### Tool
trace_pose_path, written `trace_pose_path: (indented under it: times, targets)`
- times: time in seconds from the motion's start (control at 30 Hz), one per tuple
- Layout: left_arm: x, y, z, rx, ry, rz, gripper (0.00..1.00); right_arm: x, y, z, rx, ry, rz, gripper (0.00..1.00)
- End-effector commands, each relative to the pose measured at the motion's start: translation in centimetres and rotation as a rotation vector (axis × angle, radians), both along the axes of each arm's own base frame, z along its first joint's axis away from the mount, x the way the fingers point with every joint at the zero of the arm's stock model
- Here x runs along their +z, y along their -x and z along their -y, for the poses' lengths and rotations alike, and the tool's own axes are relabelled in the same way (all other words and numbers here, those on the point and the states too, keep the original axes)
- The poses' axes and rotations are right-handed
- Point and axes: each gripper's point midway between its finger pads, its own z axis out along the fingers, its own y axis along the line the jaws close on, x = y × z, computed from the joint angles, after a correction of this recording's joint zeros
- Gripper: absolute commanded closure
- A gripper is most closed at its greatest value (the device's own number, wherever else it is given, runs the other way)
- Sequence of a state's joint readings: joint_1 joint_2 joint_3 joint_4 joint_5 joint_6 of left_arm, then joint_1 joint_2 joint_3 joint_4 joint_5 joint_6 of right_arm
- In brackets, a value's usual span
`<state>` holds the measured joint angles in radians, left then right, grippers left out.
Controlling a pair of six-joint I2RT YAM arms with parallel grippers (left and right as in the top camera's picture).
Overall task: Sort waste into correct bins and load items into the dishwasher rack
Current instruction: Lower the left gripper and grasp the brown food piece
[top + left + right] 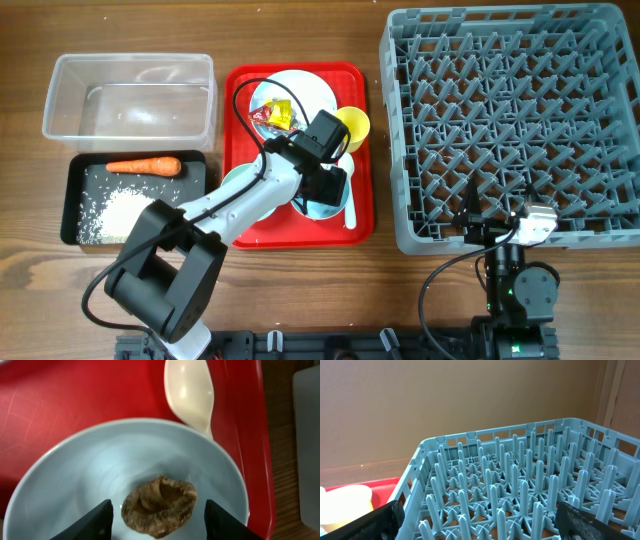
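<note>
brown food lump (159, 506) lies in a light blue bowl (75, 475) on the red tray (60, 395). left end effector (159, 516) straddles it, part open, gripping nothing. likely soft and crumbly: pinch lightly across its middle. right end effector (477, 512): fully open, empty.

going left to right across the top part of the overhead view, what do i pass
clear tub → yellow and red wrappers → yellow cup → grey dishwasher rack
</note>
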<state>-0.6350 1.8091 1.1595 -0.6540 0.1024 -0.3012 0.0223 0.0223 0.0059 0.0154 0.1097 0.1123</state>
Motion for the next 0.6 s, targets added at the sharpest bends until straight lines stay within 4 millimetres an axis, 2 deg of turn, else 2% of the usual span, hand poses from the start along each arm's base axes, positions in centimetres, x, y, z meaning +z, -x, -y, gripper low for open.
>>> trace_pose_path:
  times: [0.0, 0.13, 0.57]
  targets:
    - [-0.75, 0.42, -0.02, -0.011, -0.006, -0.012, 0.42, 0.04, 0.01, 0.27, -0.014, -0.007, 0.003, 0.0]
    - [-0.83, 0.12, -0.6, -0.002, -0.039, 0.005, 0.41, 0.04, 0.01, 0.27, -0.014, -0.007, 0.003, 0.0]
    - [-1.09, 0.33, -0.73, -0.001, -0.042, 0.0, 0.43, 0.04, 0.01, 0.27, -0.014, -0.007, 0.003, 0.0]
